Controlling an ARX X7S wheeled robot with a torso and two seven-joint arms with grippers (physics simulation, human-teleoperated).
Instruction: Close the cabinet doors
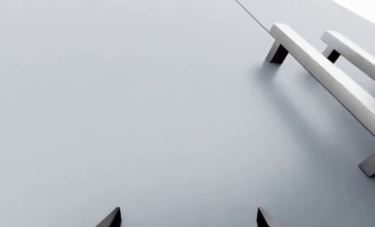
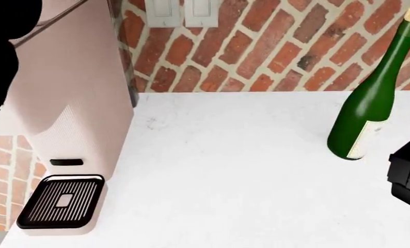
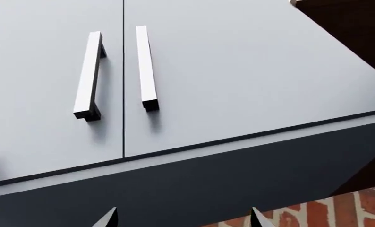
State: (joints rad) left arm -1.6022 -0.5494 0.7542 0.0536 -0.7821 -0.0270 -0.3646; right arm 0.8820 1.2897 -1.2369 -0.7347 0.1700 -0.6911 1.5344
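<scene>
The left gripper's (image 1: 187, 220) fingers (image 1: 112, 218), spread and empty, hover near the left cabinet door (image 1: 124, 109), seemingly to press it flush. The right gripper (image 3: 182, 218), also spread, faces both handles (image 3: 89, 75); the doors look shut above the worktop (image 2: 246, 170).

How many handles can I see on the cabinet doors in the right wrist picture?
2. One handle is on the door left of the seam, the other handle on the door right of it. They stand side by side. Other doors may be outside the picture.

Pale grey cabinet doors (image 3: 238, 71), silver handles (image 3: 88, 75); red brick wall (image 2: 274, 46); green bottle (image 2: 374, 93).
</scene>
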